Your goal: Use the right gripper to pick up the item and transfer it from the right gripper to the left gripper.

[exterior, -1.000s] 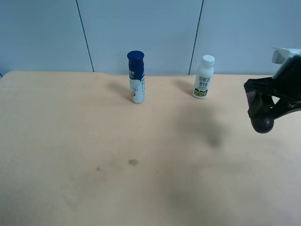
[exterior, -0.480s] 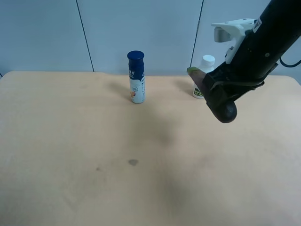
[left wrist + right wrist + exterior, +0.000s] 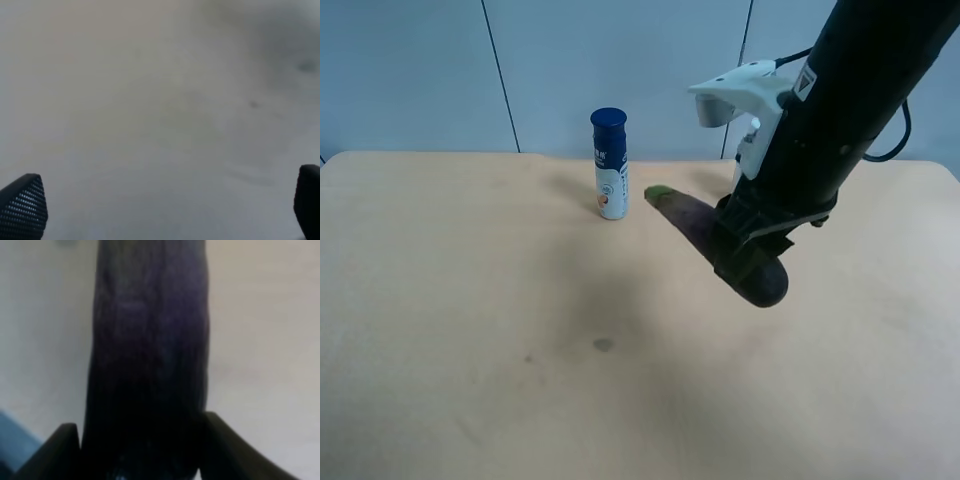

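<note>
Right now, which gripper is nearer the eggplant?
Right. The right gripper is clamped around the eggplant; the left gripper is open over the table, with no eggplant in its wrist view.

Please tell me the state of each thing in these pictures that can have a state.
eggplant: tilted, held above the table.
right gripper: shut on the eggplant.
left gripper: open, fingers far apart, empty.
blue-capped bottle: upright, cap on, standing on the table.
</note>
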Robot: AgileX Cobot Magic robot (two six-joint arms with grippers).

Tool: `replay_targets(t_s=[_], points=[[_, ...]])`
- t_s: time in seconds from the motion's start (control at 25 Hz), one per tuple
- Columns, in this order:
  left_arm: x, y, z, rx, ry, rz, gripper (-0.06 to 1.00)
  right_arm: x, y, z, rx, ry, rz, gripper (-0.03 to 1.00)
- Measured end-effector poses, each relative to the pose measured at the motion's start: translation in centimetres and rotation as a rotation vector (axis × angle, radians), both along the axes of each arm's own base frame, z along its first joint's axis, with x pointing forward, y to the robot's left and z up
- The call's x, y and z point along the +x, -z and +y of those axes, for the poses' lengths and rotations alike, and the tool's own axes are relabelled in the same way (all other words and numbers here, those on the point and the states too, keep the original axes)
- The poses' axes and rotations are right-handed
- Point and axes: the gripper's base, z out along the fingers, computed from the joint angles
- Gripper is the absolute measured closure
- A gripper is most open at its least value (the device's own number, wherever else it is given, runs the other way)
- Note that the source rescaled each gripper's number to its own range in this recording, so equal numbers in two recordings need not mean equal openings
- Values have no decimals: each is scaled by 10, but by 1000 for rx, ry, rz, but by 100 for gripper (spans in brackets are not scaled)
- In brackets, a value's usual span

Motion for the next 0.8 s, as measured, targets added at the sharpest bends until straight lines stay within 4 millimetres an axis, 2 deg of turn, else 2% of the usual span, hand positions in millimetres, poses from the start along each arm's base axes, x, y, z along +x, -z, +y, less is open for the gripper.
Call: replay_targets(t_s=[0.24, 0.56, 0.8], points=[[18, -4, -14, 112, 292, 92, -6, -4, 4, 23, 29, -108, 78, 96], [39, 9, -43, 301, 598, 212, -6, -8, -5, 43, 131, -205, 105, 96], [55, 23, -69, 484, 755, 227, -6, -32, -3, 64, 106, -323, 107, 96]])
